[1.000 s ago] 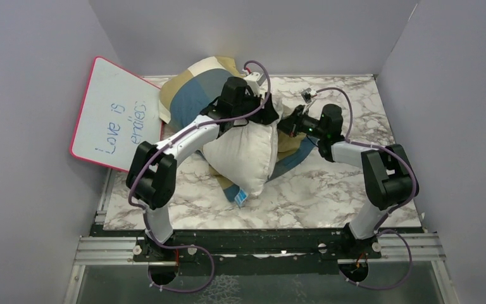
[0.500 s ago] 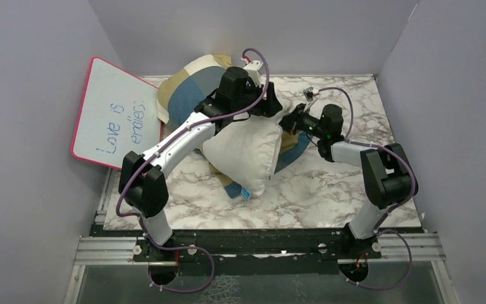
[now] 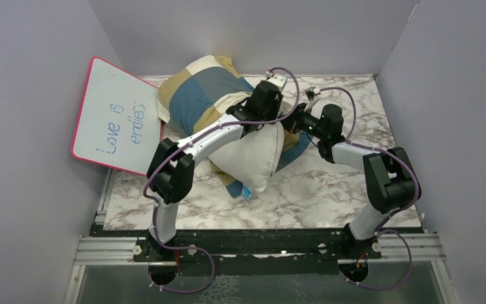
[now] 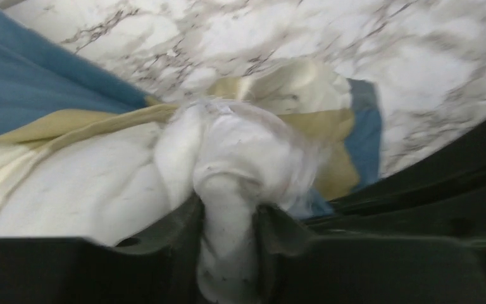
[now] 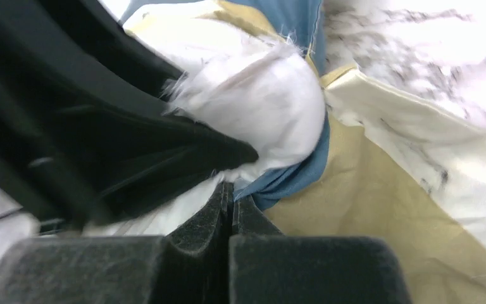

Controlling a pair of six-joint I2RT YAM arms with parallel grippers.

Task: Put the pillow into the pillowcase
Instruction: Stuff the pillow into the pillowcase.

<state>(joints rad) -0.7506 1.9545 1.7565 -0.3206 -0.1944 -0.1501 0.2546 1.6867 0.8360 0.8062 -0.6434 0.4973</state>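
Observation:
The white pillow [image 3: 247,152] stands tilted in the middle of the marble table, its small blue tag [image 3: 245,192] at the low near corner. The checked blue, tan and cream pillowcase [image 3: 193,88] lies bunched behind it, and part of it runs under the pillow's right side [image 3: 297,147]. My left gripper [image 3: 274,124] is at the pillow's upper right corner. In the left wrist view the gripper [image 4: 228,215] is shut on a fold of white pillow [image 4: 240,152] fabric. My right gripper [image 3: 293,119] faces it closely. Its jaws [image 5: 231,190] are shut on the blue edge of the pillowcase [image 5: 291,177].
A pink-rimmed whiteboard [image 3: 117,114] with handwriting leans against the left wall. Grey walls close in the table on the left, back and right. Both wrists and their purple cables [image 3: 329,92] crowd together above the pillow's right corner. Bare marble [image 3: 329,190] lies near the front right.
My left gripper is still near the pillow's upper right corner, and its jaws have narrowed onto the white fabric. The right arm has hardly moved.

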